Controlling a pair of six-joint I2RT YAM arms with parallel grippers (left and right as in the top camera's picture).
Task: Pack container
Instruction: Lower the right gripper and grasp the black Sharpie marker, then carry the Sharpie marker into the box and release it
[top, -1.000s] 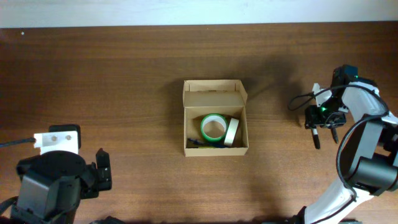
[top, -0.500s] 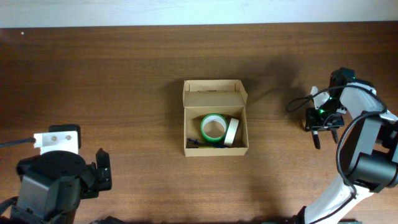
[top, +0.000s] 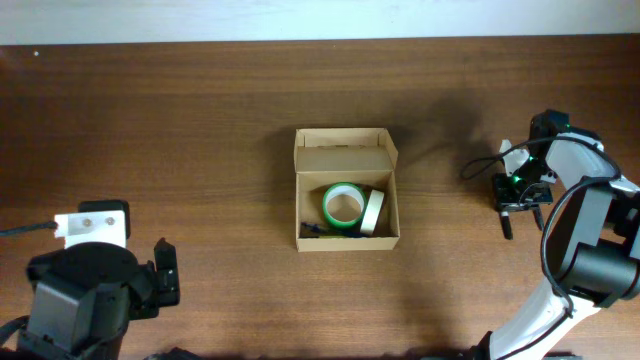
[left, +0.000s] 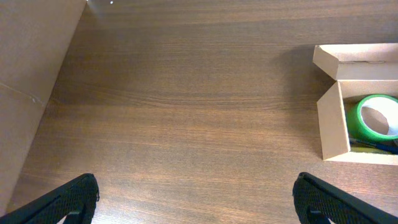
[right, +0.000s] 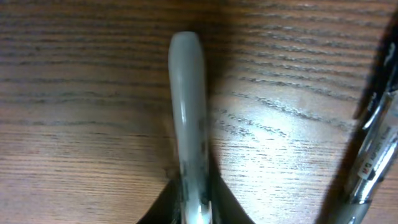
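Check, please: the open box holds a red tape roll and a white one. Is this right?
Not quite: the overhead view shows the first tape roll is green, not red. The box is open, and the white roll is beside the green one.

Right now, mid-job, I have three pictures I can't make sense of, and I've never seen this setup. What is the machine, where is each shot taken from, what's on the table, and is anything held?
These are two robot arms at a wooden table, each ending in a two-finger tool. The wide picture looks straight down from above. The other two come from a camera on each wrist. In the middle stands an open cardboard box holding a green tape roll, a pale roll and something thin and dark that I cannot identify. The left tool is wide open and empty, with the box ahead of it to its right. The right tool, off to the box's right, is pinched on a grey pen down at the table. A black pen lies beside it, apart from the fingers.
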